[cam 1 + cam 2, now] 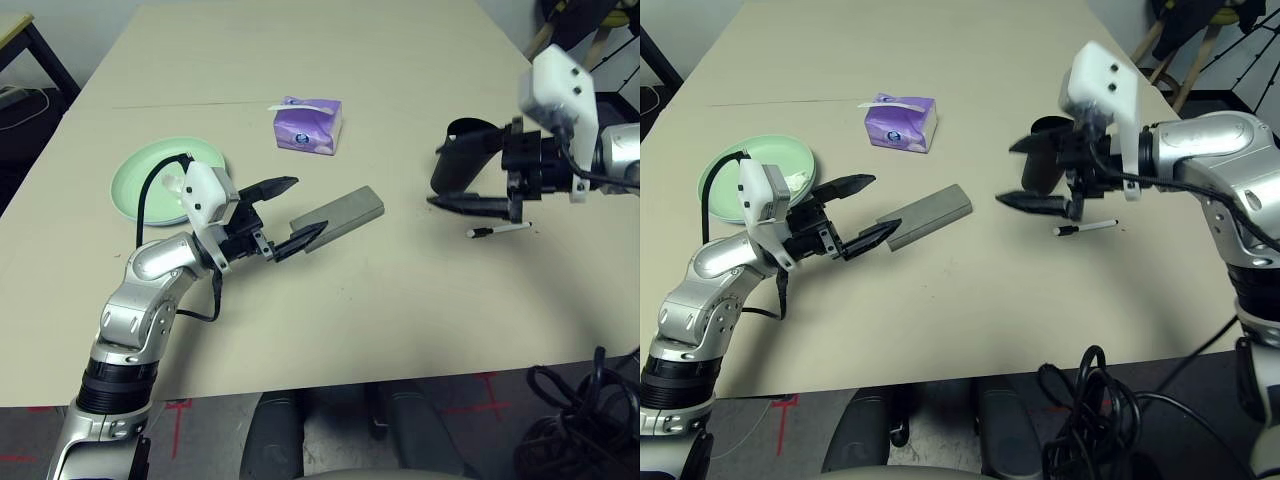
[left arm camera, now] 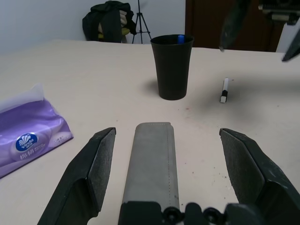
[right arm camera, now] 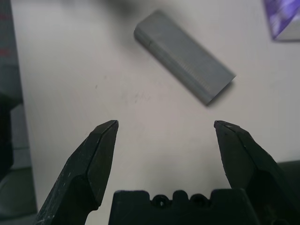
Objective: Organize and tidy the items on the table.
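lying below and beyond the spread fingers of the left gripper (image 1: 288, 217), the grey glasses case (image 1: 337, 217) rests untouched on the table (image 1: 400, 290).

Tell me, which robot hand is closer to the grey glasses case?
Left. The left gripper sits at the grey glasses case, fingers open well above the table. The right gripper hangs open farther off, by the black cup.

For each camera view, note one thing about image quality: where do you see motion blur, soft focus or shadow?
Right eye view: the right gripper is smeared by motion blur, while the left gripper is crisp. Left wrist view: the black cup casts a soft shadow on the table. Right wrist view: the grey case looks slightly soft.
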Robot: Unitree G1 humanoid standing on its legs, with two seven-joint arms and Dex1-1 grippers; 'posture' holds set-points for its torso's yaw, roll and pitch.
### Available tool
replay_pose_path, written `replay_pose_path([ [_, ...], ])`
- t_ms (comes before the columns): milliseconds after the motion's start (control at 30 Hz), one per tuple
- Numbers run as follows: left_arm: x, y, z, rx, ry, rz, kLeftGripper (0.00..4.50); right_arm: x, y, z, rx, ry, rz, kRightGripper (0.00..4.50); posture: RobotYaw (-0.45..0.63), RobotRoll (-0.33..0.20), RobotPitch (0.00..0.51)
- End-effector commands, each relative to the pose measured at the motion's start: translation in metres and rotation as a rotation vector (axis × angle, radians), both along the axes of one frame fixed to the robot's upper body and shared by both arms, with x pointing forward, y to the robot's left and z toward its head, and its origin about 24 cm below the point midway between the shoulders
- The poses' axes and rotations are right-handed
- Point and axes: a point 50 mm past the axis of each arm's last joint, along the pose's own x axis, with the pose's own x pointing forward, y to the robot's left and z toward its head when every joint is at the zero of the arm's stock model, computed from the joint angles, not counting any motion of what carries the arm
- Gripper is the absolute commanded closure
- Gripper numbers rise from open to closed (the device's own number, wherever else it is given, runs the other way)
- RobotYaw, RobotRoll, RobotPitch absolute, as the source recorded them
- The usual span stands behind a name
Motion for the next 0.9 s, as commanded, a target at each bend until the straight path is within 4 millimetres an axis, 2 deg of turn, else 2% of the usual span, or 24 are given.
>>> replay_pose_path([
  [33,0.0,0.001,0.0,0.014,-0.009,0.005,0.0,0.007,-0.011,-0.016,-0.157,0.031,0.017,0.01,0.0,0.0,0.118],
  [233,-0.001,0.002,-0.003,0.015,-0.001,0.008,0.0,0.028,-0.025,-0.035,-0.377,0.015,0.029,0.01,0.01,0.0,0.126],
  [367,-0.004,0.003,-0.003,0.017,0.002,0.011,0.0,0.042,-0.029,-0.041,-0.471,0.01,0.046,0.01,0.02,0.0,0.137],
  [633,-0.008,0.006,-0.003,0.024,0.008,0.02,0.0,0.063,-0.034,-0.044,-0.6,0.02,0.083,0.01,0.04,0.0,0.149],
  [900,-0.01,0.007,-0.001,0.031,0.014,0.021,0.0,0.072,-0.03,-0.041,-0.68,0.018,0.158,0.01,0.04,0.0,0.16],
])
